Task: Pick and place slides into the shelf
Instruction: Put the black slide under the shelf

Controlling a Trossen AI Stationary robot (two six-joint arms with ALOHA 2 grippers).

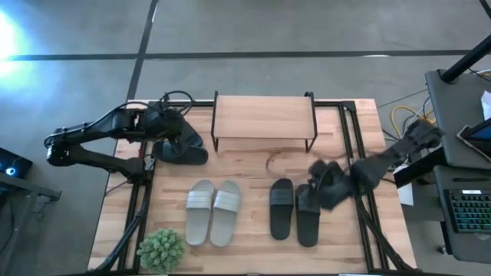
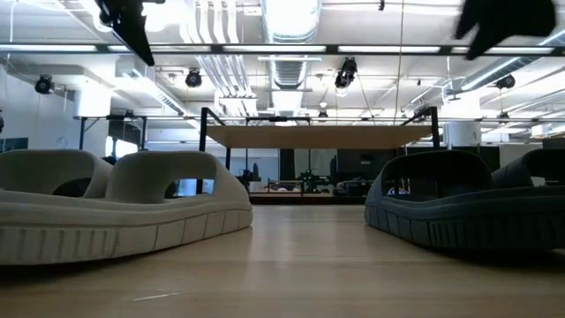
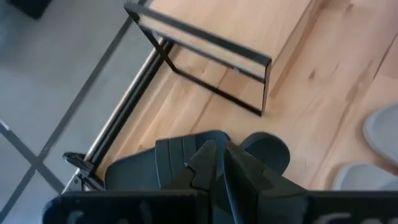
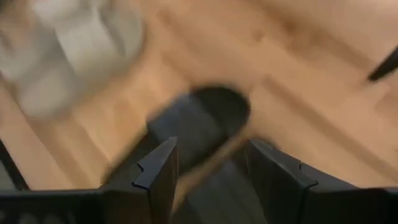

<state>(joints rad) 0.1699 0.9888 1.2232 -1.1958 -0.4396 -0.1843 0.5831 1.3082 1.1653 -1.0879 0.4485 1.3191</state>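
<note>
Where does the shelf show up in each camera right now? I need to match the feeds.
High view: the shelf is at top centre, at the table's far edge.
Low view: centre background, its plank top seen edge-on between the grey slides and the black slides.
Left wrist view: top of the picture, one corner.
Right wrist view: not identifiable.
Shared landmark: the shelf's black wire frame.

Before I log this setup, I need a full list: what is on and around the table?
Grey-white slides: two, pale grey, side by side at the table's front left.
Black slides: four, matte black, two side by side at front right and two at back left.
Shelf: one, light wood top on black wire frame, back centre, nothing on top.
Plant: one, green, front left corner.
Table: one, light wood.
Keyboard: one, dark, right of the table.
Left gripper: shut, back left by the shelf.
Right gripper: open, over the right black slide.
</note>
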